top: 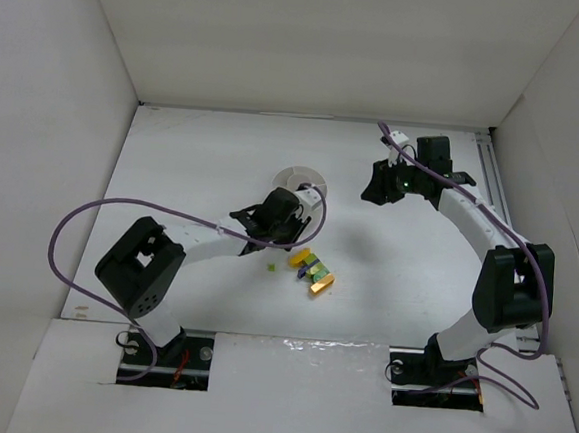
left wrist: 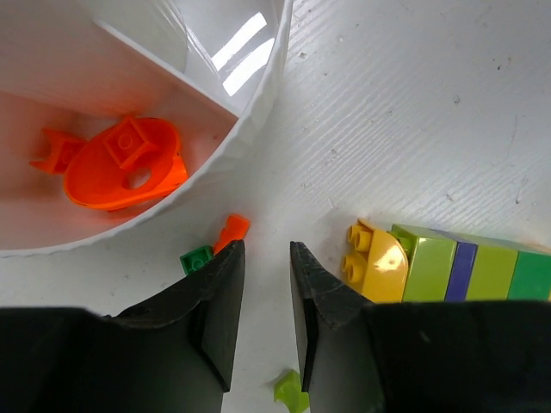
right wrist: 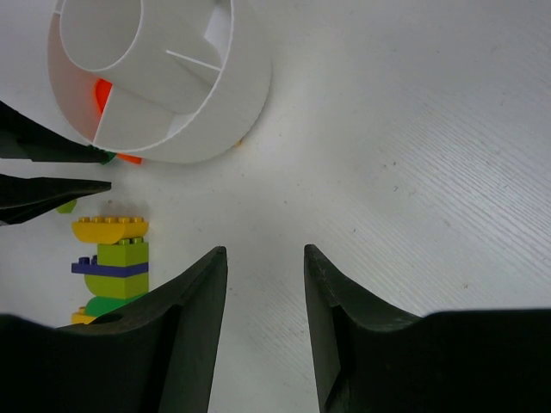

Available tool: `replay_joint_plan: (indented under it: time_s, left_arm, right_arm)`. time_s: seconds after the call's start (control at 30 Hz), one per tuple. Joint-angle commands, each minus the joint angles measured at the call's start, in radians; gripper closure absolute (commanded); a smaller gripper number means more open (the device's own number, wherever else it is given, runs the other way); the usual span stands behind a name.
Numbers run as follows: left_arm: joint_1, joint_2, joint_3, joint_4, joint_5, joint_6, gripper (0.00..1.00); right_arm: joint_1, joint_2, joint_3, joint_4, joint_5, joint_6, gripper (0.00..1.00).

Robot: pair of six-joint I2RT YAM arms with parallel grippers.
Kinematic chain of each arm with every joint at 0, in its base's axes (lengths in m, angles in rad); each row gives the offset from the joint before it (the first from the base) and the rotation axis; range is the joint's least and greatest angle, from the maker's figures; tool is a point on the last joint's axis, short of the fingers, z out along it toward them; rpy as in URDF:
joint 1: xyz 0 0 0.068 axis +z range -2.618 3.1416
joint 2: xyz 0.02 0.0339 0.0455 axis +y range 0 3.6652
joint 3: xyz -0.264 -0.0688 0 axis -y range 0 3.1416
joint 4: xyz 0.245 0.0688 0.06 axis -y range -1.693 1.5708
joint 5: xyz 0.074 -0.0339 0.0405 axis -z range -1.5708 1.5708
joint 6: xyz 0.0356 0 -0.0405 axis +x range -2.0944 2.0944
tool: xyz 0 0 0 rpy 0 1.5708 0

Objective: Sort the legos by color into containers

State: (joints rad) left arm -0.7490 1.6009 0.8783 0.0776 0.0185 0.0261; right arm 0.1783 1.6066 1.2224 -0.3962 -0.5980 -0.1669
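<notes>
The round white divided dish point(top: 295, 176) stands mid-table; its rim point(left wrist: 254, 112) fills the upper left of the left wrist view. An orange-red piece point(left wrist: 123, 163) lies in one wedge. My left gripper point(left wrist: 265, 249) is open and empty, low over the table just beside the dish. A tiny orange bit point(left wrist: 231, 230) and a green brick point(left wrist: 196, 259) lie by its left finger, and a lime bit point(left wrist: 291, 391) lies under it. The multicolour clump point(left wrist: 448, 268) point(top: 310, 270) lies to its right. My right gripper point(right wrist: 265, 251) point(top: 384, 187) is open and empty, apart from the dish point(right wrist: 245, 95).
White walls enclose the table on three sides. A rail point(top: 493, 182) runs along the far right edge. Purple cables loop from both arms. The clump point(right wrist: 116, 267) and the left gripper's fingers point(right wrist: 52, 194) show at the left of the right wrist view.
</notes>
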Motion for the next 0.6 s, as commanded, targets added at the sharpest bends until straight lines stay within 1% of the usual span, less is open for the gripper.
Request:
replay_joint_plan:
  time_s: [0.0, 0.13, 0.4, 0.5, 0.57]
  left_arm:
    - [0.004, 0.020, 0.022, 0.001, 0.005, 0.011, 0.75]
    - [0.004, 0.053, 0.062, -0.036, -0.020, 0.011, 0.75]
    - [0.013, 0.076, 0.062, -0.047, -0.051, 0.011, 0.75]
    - [0.025, 0.076, 0.062, -0.038, -0.060, 0.011, 0.74]
    - [0.034, 0.076, 0.062, -0.038, -0.060, 0.011, 0.71]
  right_arm:
    - [0.009, 0.001, 0.051, 0.005, -0.006, -0.019, 0.53]
    - [0.009, 0.010, 0.051, 0.005, -0.006, -0.019, 0.53]
    - [0.009, 0.010, 0.051, 0.005, -0.006, -0.019, 0.53]
    - [0.009, 0.019, 0.051, -0.004, -0.006, -0.019, 0.53]
    - [0.009, 0.019, 0.051, -0.004, -0.006, -0.019, 0.53]
